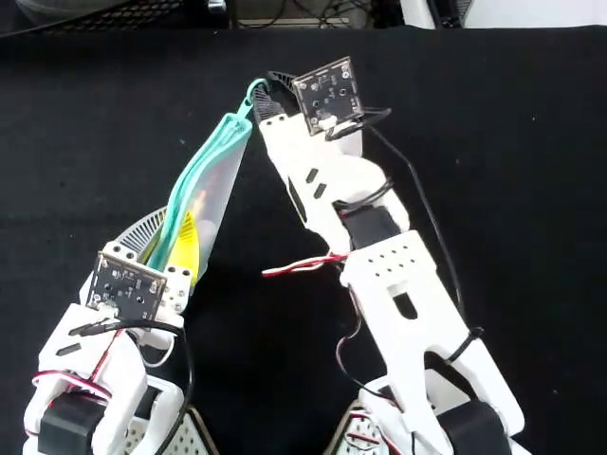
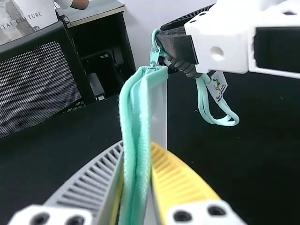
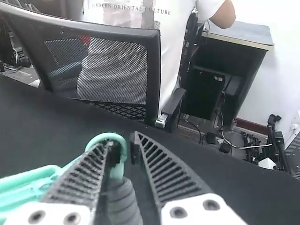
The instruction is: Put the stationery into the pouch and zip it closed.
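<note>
Pouch held on edge over black table cloth, pulled taut, probably so the slider runs straight. Teal woven zip band, frosted translucent body. Left gripper, ribbed grey and yellow jaws, clamps its near end. Right gripper, black ribbed jaws, pinches zip pull at its far end. Zip looks closed.

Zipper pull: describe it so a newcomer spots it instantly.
On the black table, follow the clear pouch with the teal zip to its far end. The zipper pull is the small teal loop there, held by the right end effector; unlike the teal strap loop hanging nearby, it is short and curved around the fingertip.
</note>
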